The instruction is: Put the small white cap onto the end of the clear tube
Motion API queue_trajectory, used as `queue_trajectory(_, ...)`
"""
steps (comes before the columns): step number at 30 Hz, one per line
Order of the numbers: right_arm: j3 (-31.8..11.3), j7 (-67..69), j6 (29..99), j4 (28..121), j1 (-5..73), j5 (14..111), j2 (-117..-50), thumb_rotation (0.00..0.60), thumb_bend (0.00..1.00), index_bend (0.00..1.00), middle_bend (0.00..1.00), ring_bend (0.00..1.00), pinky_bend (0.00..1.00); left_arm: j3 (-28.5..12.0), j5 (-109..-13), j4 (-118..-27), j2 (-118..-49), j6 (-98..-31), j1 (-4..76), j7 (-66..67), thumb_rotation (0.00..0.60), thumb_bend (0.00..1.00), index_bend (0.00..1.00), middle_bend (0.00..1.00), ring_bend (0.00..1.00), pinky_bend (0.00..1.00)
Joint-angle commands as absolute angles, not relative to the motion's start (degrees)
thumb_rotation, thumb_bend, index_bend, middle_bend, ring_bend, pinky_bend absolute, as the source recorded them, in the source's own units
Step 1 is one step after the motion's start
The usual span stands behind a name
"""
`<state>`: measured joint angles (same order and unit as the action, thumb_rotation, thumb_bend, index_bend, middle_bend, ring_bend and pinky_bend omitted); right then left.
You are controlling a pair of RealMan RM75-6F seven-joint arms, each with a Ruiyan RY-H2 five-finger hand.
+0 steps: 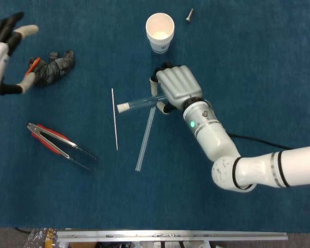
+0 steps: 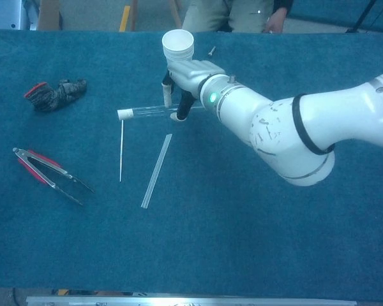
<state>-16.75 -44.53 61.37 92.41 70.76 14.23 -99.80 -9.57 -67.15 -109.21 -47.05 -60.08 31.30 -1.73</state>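
Right hand: my right hand [image 1: 178,89] holds the clear tube [image 1: 139,103] near one end, the fingers [image 2: 168,95] closed on it from both sides; the back of the hand faces up in the head view.
Clear tube: it lies almost level over the blue table [image 1: 258,62], its long axis running across the table, left to right, a little tilted in the head view so the left end sits lower in the picture. I cannot tell if it touches the cloth or hangs just above it.
Small white cap: the small white cap [image 1: 123,107] sits on the free left end of the tube, pointing away from my right hand, toward my left side. In the chest view the cap [image 2: 124,115] is just above the top of the thin rod [image 2: 121,150].
Left hand: my left hand [image 1: 2,51] is at the far left edge of the head view, fingers spread, holding nothing, well apart from the tube.
Near the tube: a flat clear strip [image 1: 145,138] lies on the table, its upper end below my right hand; the thin rod lies beside it, nearly parallel.
Other things: a paper cup [image 1: 160,32] stands behind my right hand, a small screw [image 1: 189,15] near it; a dark glove [image 1: 54,68] and red-handled tongs [image 1: 59,146] are at the left.
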Motion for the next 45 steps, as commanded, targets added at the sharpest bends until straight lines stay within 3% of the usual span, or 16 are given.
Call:
queue_trajectory(1,-15.6,-44.9,60.9,90.4,70.9,15.1,-101.5,0.600,0.29,0.64,0.30,0.15,0.27,-9.5,-67.5,-108.4,-47.0,-60.9,30.4,-2.1,0.600,0.32,0.14,0.00,0.00,0.02)
queue_trajectory(8,-12.9,-45.7,59.4,84.7,70.7,16.9,-106.7,0.600,0.29,0.64,0.30,0.15,0.27,-9.6,-68.5,-107.2,-47.2,-62.5,28.8,-3.6,0.600,0.32,0.14,0.00,0.00,0.02)
queue_trajectory(20,-12.0,-46.5,58.1,80.4,69.6,20.0,-110.8,0.600,0.29,0.64,0.29,0.15,0.27,-9.5,-69.7,-105.9,-47.9,-63.0,27.3,-5.4,0.600,0.32,0.14,0.00,0.00,0.02)
queue_trajectory(23,-12.1,-47.1,57.5,80.6,69.4,20.2,-110.8,0.600,0.29,0.58,0.25,0.15,0.28,-9.6,-69.8,-105.9,-47.7,-62.8,27.1,-6.0,0.600,0.32,0.14,0.00,0.00,0.02)
queue_trajectory(28,-12.2,-48.5,57.0,81.8,69.3,19.9,-109.7,0.600,0.29,0.39,0.19,0.11,0.28,-9.7,-70.1,-105.7,-47.4,-62.8,26.7,-6.5,0.600,0.32,0.14,0.00,0.00,0.02)
queue_trajectory(35,-13.4,-48.4,57.3,86.0,68.5,19.6,-106.1,0.600,0.30,0.23,0.13,0.08,0.27,-9.9,-70.0,-105.6,-47.0,-62.8,26.1,-7.3,0.600,0.32,0.14,0.00,0.00,0.02)
queue_trajectory(45,-13.8,-41.5,60.9,98.2,62.1,25.1,-95.2,0.600,0.30,0.19,0.12,0.06,0.27,-9.6,-70.9,-104.8,-48.0,-65.5,23.9,-8.4,0.600,0.32,0.14,0.00,0.00,0.02)
